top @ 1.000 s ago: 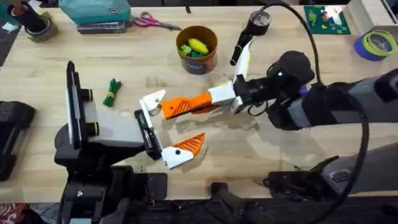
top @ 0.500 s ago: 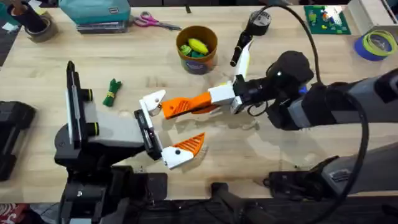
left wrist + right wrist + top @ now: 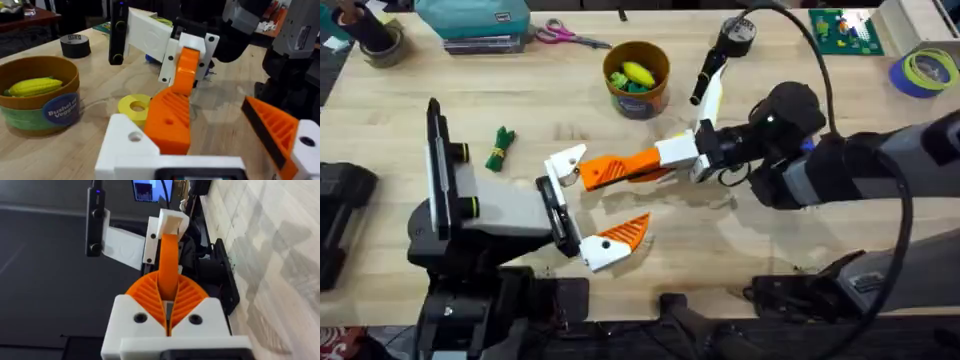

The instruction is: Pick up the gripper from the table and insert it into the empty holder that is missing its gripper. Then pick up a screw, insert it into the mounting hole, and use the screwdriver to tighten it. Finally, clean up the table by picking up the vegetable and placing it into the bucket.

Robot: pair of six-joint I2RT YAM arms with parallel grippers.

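My right gripper (image 3: 612, 172) is shut on the loose orange gripper (image 3: 165, 262), whose thin edge shows between its ribbed pads. It holds the piece against the white holder (image 3: 564, 160), the bare upper finger of my left arm. In the left wrist view the orange gripper (image 3: 171, 120) lies against the holder (image 3: 131, 146). My left gripper (image 3: 592, 198) is open; its other finger (image 3: 274, 129) carries an orange pad. The green vegetable (image 3: 500, 148) lies on the table left of the holder. The bucket (image 3: 637, 95) stands behind, with a yellow toy inside. The screw is out of view, and the blue screwdriver shows partly behind my right gripper.
A yellow disc (image 3: 134, 105) lies near the bucket (image 3: 30, 107). Scissors (image 3: 568, 36) and a teal case (image 3: 472, 18) sit at the back left, tape rolls at the back corners (image 3: 923, 70). A black roll (image 3: 736, 34) lies behind my right arm.
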